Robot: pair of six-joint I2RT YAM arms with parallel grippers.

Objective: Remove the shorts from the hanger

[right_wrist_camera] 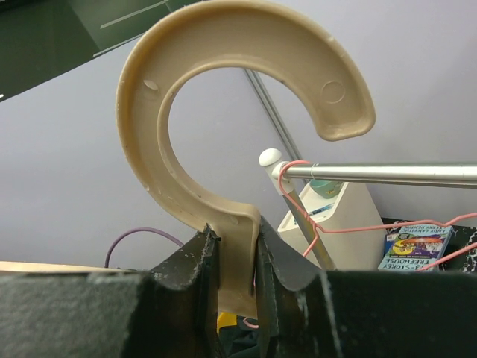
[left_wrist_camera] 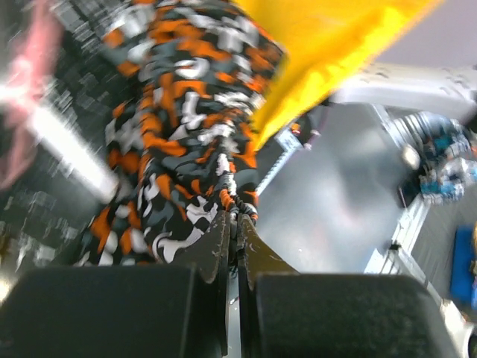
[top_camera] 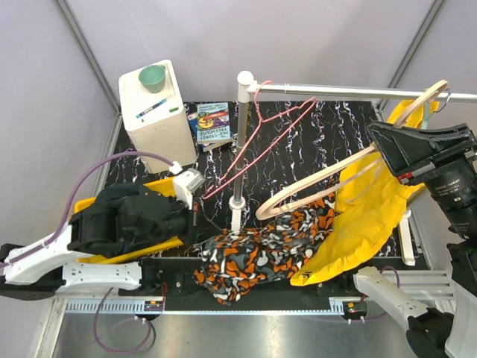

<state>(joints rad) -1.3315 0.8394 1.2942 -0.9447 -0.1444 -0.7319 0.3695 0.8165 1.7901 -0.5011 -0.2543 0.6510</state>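
A green cup (top_camera: 153, 77) stands on a white box (top_camera: 160, 123) at the upper left. The shorts (top_camera: 261, 250) are held up above the black tabletop (top_camera: 298, 134), low in the middle, beside a yellow cloth (top_camera: 365, 216). The left gripper (left_wrist_camera: 237, 224) pinches the shorts. The right gripper (right_wrist_camera: 234, 240) squeezes the hanger (right_wrist_camera: 141, 119) by its hook.

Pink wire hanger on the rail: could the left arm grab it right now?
Probably not: the left pincer is shut on the shorts, though the pink hanger hangs close by.
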